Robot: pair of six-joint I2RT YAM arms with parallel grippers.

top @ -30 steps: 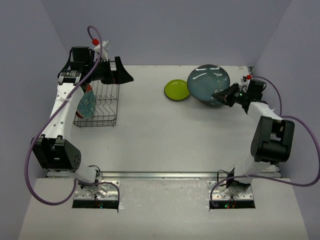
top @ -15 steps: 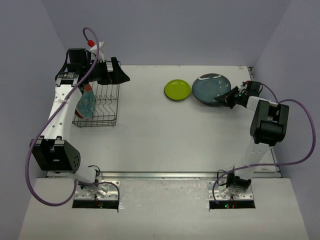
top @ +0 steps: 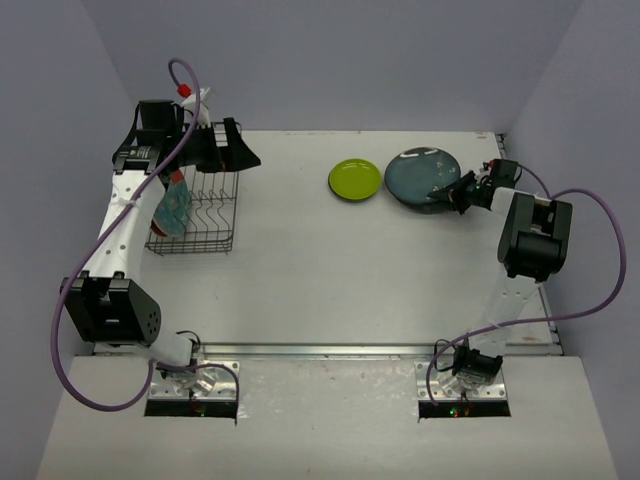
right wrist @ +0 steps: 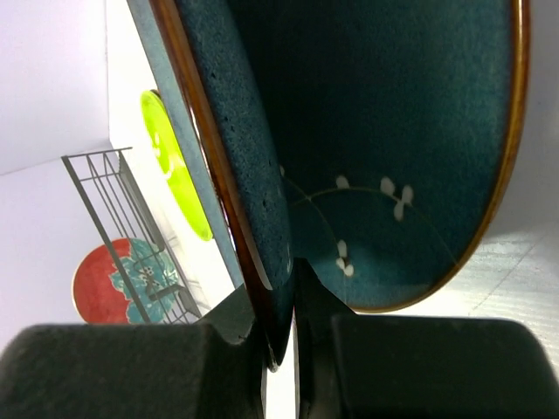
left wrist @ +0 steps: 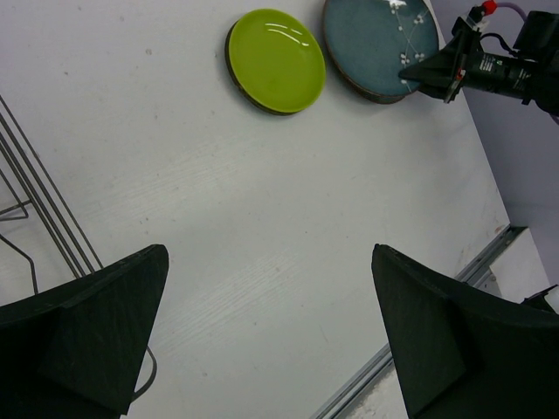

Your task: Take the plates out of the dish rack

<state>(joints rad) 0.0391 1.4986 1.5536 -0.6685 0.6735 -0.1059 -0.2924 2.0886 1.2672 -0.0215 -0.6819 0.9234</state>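
1. Our right gripper (right wrist: 279, 305) was almost closed, pinching the right-hand rim of the bluish-teal plate (top: 420, 178) with a finger on each face.
2. That plate, marked with small white sprigs, sat at the far right of the bench (top: 320, 280). It was flat or nearly so, and we could not tell whether it rested fully on the surface.
3. The lime-green plate (top: 354, 179) lay flat just to its left, the two rims close together.
4. Our left gripper (left wrist: 271, 332) hung above the far end of the dish rack (top: 205, 225) with its jaws spread wide, holding nothing.
5. The rack stood at the bench's far left, and a red plate (top: 172, 205) with a teal flower design stood upright at its left side.
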